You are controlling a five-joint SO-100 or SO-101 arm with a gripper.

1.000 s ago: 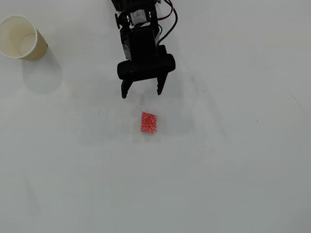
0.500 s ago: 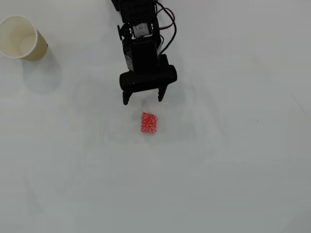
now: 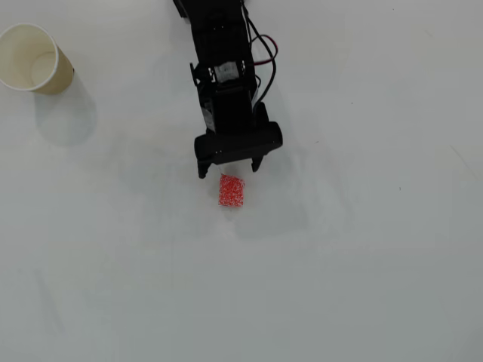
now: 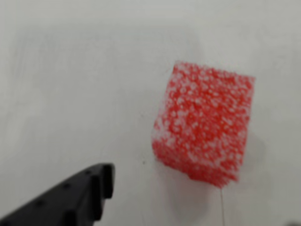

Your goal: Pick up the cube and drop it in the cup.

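Moved forward over the past second, from well short of the cube [image 3: 232, 191] to just above it in the overhead view, fingertips now almost at the cube's upper edge. Same place for the cube and the cup [image 3: 34, 58] throughout; neither disturbed.

Tool [image 3: 229, 168] spread wide, fingers open and holding nothing, one tip to the left and one to the right of the cube's near edge in the overhead view. Not yet straddling the cube: most of the red block lying beyond the fingertips, bare on the white counter [image 3: 362, 249]. No contact visible between tips and cube, though height above the counter hard to judge from above.

From the wrist view, cube [image 4: 203, 126] filling the right centre, slightly turned so one corner faces the camera, speckled spongy faces clear. One dark finger [image 4: 70, 197] poking in at the lower left, apart from the cube; second finger barely in view at the lower right corner, if at all.

Cup upright at the far upper left of the overhead view, mouth open and empty, well apart from both cube and tool.

Progress, as a judgement: early. Approach nearly finished, nothing gripped. Left to do: advance and lower around the cube, close, lift, carry across to the cup, release over its mouth.
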